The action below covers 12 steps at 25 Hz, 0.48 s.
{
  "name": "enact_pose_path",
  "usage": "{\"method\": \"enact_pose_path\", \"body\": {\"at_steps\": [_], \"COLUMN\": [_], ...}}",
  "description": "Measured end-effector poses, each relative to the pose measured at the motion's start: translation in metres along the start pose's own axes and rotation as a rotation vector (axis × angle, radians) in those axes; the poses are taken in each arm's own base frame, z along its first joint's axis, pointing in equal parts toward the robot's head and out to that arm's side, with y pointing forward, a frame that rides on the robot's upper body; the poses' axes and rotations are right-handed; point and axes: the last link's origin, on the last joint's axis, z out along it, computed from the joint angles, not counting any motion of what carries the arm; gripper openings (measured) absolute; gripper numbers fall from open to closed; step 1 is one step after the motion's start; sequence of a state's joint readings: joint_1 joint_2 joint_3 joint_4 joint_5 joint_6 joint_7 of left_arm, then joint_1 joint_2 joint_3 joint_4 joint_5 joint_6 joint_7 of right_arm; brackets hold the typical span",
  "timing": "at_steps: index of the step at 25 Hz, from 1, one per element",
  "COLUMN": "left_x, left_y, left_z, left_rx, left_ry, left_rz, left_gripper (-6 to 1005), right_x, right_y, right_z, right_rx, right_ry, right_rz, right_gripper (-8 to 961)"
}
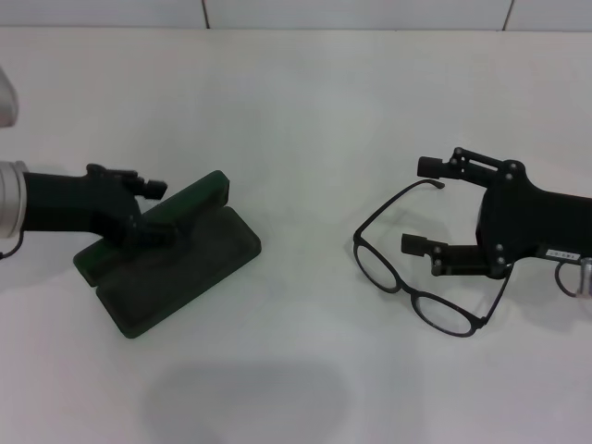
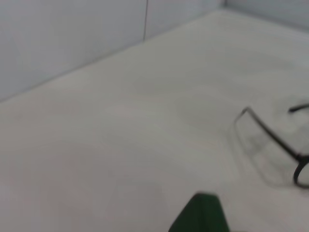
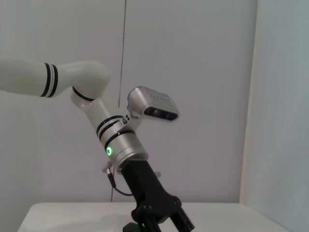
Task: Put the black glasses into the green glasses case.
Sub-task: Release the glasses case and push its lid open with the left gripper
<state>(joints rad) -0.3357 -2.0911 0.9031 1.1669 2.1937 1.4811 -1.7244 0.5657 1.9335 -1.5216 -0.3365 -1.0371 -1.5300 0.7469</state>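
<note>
At nine o'clock on the white desk (image 1: 305, 92), the left claw (image 1: 153, 213) is open at the raised lid of the dark green hinged hard glasses case (image 1: 176, 264). At three o'clock, the right claw (image 1: 425, 205) hovers with fingers apart, well above the thin black-framed eyeglasses (image 1: 416, 277), which lie flat on the desk, well apart from the case. A pinch on one thin temple arm alone could let the frame twist, slide or drop in transit.
</note>
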Motion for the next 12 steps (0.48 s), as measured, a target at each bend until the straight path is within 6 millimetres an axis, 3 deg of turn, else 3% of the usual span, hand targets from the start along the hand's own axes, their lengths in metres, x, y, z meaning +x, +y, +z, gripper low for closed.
{"method": "enact_pose_path", "body": {"at_steps": [2,12], "left_x": [-0.0024,-0.0006], "left_y": [-0.0006,-0.0046], "left_z": [0.0015,0.0008], "left_rx": [0.008,0.025], "left_ry": [-0.024,-0.036], "left_rz": [-0.02,-0.059], "left_gripper": [805,497], "right_x": [-0.0006,0.0012], "right_y": [-0.0011,0.0], "right_z": [0.0016,0.0003], "right_rx": [-0.003,0.002], "right_ry": [0.002,0.007], "right_rz": [-0.005,-0.006], "right_gripper": [865,864]}}
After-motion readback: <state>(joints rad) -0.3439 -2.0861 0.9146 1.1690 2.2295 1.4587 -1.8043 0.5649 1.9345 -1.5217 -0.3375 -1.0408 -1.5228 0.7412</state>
